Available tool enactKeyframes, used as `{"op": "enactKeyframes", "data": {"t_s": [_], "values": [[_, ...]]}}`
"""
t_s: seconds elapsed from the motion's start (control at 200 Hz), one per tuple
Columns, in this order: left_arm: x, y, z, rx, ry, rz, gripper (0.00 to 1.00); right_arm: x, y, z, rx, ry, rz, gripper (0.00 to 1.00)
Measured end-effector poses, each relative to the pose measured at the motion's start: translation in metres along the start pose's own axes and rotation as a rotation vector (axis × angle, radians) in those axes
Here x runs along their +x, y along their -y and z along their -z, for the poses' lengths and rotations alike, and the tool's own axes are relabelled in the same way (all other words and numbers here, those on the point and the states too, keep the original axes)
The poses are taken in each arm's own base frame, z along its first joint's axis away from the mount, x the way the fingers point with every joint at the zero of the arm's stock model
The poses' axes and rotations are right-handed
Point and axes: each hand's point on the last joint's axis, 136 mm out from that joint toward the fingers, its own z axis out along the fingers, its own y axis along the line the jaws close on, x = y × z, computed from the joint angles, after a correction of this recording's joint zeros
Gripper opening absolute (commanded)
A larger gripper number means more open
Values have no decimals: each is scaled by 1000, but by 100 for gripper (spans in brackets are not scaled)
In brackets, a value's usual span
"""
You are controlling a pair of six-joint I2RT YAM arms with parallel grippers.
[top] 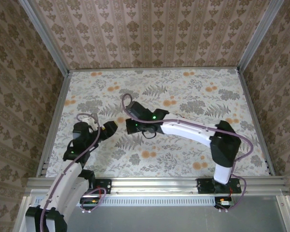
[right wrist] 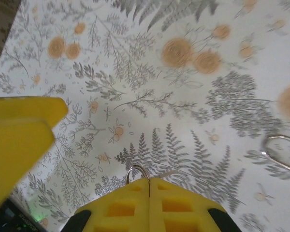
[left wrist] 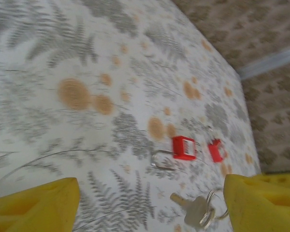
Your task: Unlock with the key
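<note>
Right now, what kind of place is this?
Probably a robot test booth, not a real room: a flowery table boxed in by wallpapered panels, robot arms bolted to a rail at its near edge, and a red padlock with keys nearby.

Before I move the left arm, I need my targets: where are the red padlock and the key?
red padlock (left wrist: pixel 183 147): left wrist view, on its red body.
key (left wrist: pixel 193 211): left wrist view, on its silver head.
</note>
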Motion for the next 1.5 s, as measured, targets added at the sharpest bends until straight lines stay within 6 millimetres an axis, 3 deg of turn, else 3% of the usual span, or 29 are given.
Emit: {"op": "enactKeyframes", "data": {"t_s": [0.15,0.285,0.49,0.59,0.7,0.86,1.07,1.5], "values": [[13,27,-2,123,7,-129,75,-14,21,39,36,59,-7,1],[28,68,0,246,17,-315,74,-20,44,67,76,89,-25,1],[84,129,4,418,27,-712,73,-25,62,104,102,130,-35,1],[105,139,-5,427,44,-888,71,-25,63,124,92,152,-38,1],[118,136,-24,378,52,-1043,63,-24,63,144,73,179,-41,1],[107,147,-41,327,156,-1176,62,-19,65,158,54,197,-55,1],[91,178,-51,342,290,-1215,60,-7,66,156,38,174,-74,1],[88,195,-64,369,364,-1196,54,-3,61,160,0,168,-105,1]]}}
